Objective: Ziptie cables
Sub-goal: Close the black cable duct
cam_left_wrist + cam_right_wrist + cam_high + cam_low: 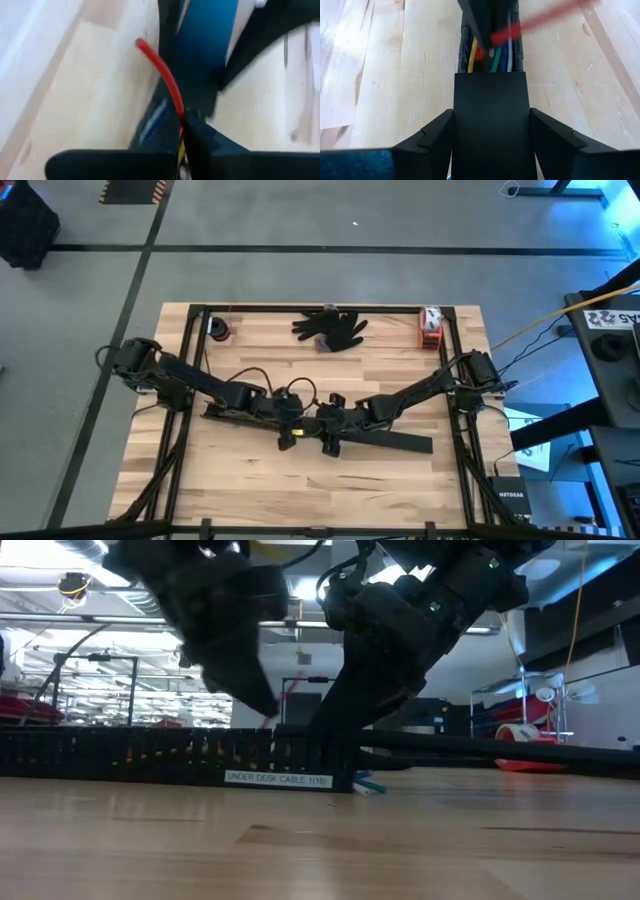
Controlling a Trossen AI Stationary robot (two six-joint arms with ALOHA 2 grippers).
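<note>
A long black slotted channel (385, 440) lies across the middle of the table. In it lie the cables (495, 57), several thin wires in yellow, green, blue and white. Their ends (366, 784) poke out at the channel's labelled end. My left gripper (184, 135) stands over the open stretch of the channel, shut on a red ziptie (167, 80). The same gripper shows in the high view (293, 423). My right gripper (491, 125) is just right of it (332, 435), part open around a separate solid black piece. My left gripper pinches the red ziptie at its lower end (180, 114) between its two shut fingers, slanting down from the table's left. The strip curves up out of the fingers to a free tip (140, 44) above the channel. My right gripper has one finger (437, 135) on each long side of that solid black piece, pinching it across its width. It comes slanting down from the table's right. The channel lies flat on the table.
A black glove (330, 328) lies at the far middle. A small dark roll (218, 330) sits at the far left, and a red and white object (430, 326) at the far right. Black frame rails (190, 380) run along the table's sides. Bare wood (300, 490) lies toward the near edge.
</note>
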